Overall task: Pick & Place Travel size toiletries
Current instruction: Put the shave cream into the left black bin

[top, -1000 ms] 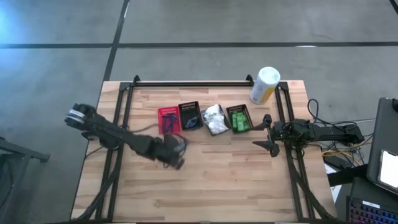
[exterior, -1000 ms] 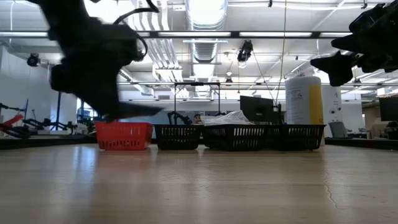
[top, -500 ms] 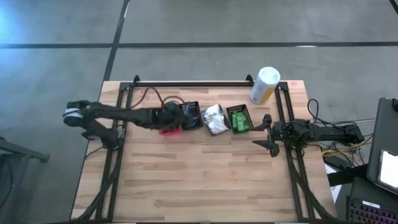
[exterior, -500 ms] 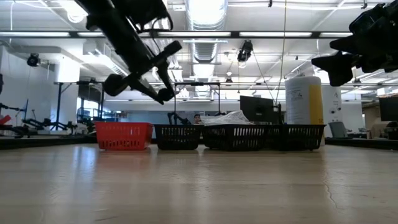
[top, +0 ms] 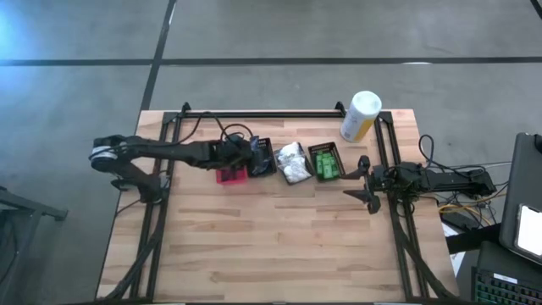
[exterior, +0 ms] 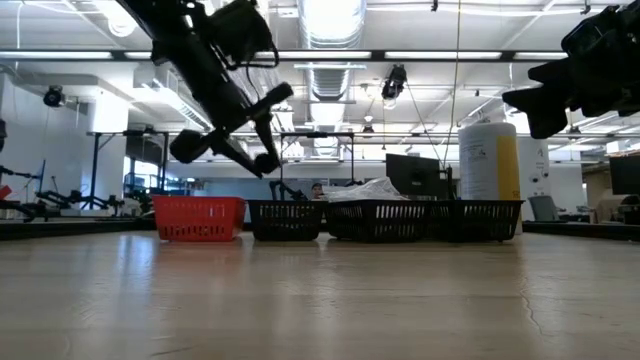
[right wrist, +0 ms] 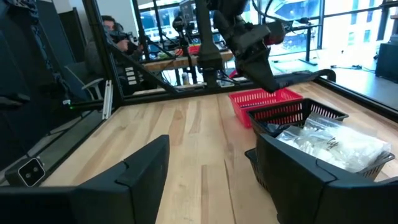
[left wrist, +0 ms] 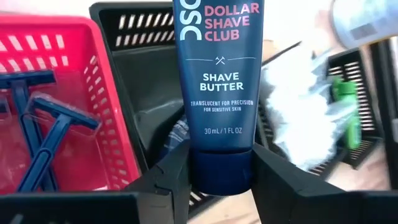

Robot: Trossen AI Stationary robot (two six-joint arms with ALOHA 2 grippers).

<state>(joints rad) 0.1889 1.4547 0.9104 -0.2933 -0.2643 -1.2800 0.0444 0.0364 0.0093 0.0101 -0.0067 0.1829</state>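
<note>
Left claw [left wrist: 214, 171] clenched on a dark blue shave butter tube [left wrist: 216, 81] — gripped at its cap end, held in the air above the row of baskets. In the high view the claw sits over the boundary between the red basket [top: 230, 172] and the neighbouring black basket [top: 263, 161]. Red basket holds blue razors [left wrist: 46, 134]. White wrapped bundles [top: 293, 161] fill the next basket; green packets [top: 326, 163] lie in the last one. White-and-yellow canister [top: 360, 116] stands near the table [top: 271, 254] far corner. Right claw [top: 366, 186] waits at the right edge — fingers spread, holding nothing.
</note>
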